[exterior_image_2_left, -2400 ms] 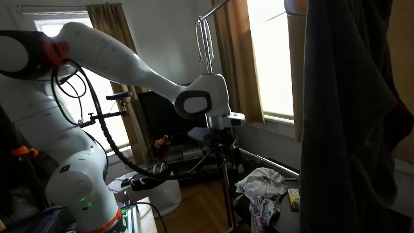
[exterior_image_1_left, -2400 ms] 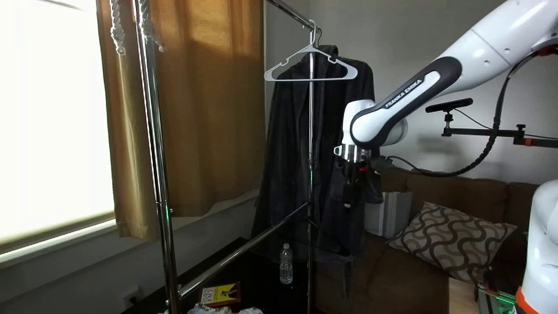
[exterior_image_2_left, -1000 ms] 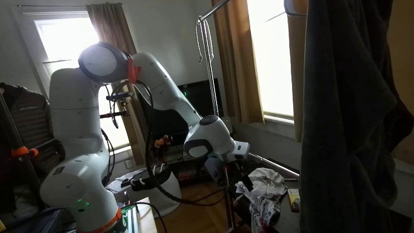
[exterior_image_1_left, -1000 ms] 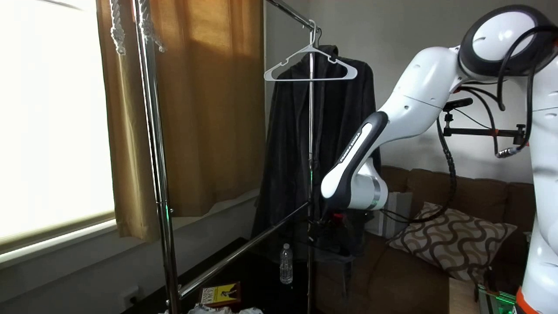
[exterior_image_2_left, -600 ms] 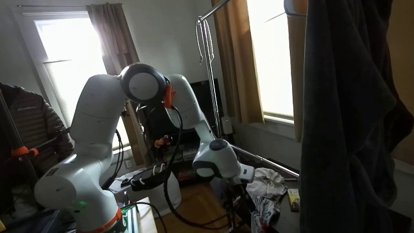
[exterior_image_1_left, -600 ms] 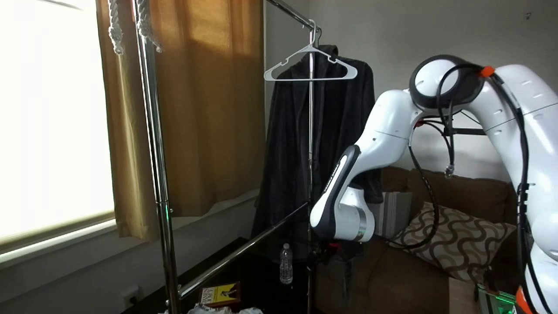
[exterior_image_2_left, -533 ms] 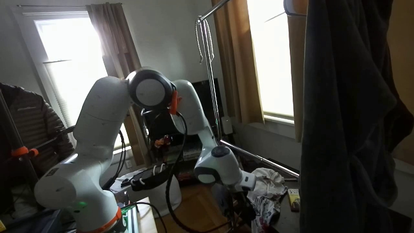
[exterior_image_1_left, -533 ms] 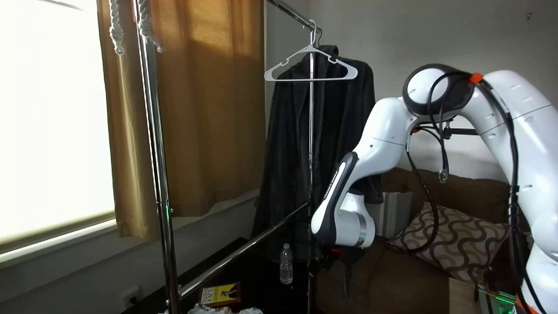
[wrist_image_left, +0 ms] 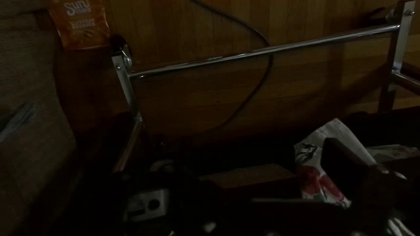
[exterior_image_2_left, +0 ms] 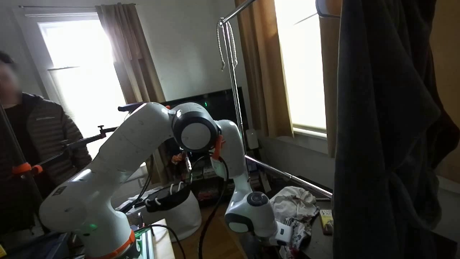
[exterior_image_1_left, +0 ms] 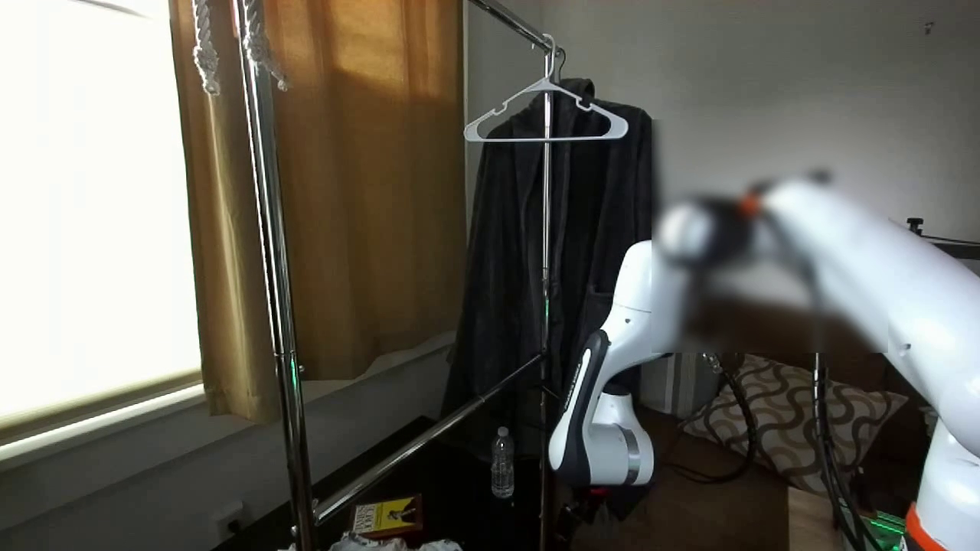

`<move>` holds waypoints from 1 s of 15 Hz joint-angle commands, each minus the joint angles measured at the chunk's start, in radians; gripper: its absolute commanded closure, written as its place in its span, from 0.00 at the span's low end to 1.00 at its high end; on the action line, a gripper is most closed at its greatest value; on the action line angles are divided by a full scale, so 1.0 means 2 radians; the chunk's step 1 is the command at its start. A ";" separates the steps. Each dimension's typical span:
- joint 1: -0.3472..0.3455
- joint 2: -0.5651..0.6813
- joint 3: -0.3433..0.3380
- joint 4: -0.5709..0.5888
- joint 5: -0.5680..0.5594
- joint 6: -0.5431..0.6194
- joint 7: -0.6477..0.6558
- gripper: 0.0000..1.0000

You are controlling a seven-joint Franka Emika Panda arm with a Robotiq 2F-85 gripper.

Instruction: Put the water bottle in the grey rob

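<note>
The water bottle (exterior_image_1_left: 502, 463), clear with a pale cap, stands upright on the dark surface behind the rack in an exterior view. The grey rob (exterior_image_1_left: 505, 252) hangs from the rack above and behind it, its lower part partly covered by my arm; its dark folds (exterior_image_2_left: 384, 126) also fill the right of an exterior view. My gripper (wrist_image_left: 246, 157) is low, to the right of the bottle in the picture and apart from it. One dark finger (wrist_image_left: 343, 164) shows in the wrist view, a wide gap beside it with nothing held; the opposite finger is lost in shadow.
A chrome rack post (exterior_image_1_left: 268, 268) and lower bar (exterior_image_1_left: 429, 436) stand near the bottle. A white hanger (exterior_image_1_left: 547, 139) hangs before the rob. Floral cloth (exterior_image_2_left: 293, 205) and a yellow book (exterior_image_2_left: 326, 221) lie on the bench. A person (exterior_image_2_left: 46, 136) stands behind the arm.
My arm has folded and come down, carrying the gripper from in front of the rob to well below. The bottle and rob have stayed put. The person's face has come into view.
</note>
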 commanded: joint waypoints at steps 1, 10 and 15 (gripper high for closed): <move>0.000 0.000 0.000 0.002 0.000 -0.001 0.000 0.00; -0.124 0.114 0.146 0.023 -0.131 0.355 0.084 0.00; -0.195 0.175 0.137 0.046 -0.310 0.431 0.127 0.00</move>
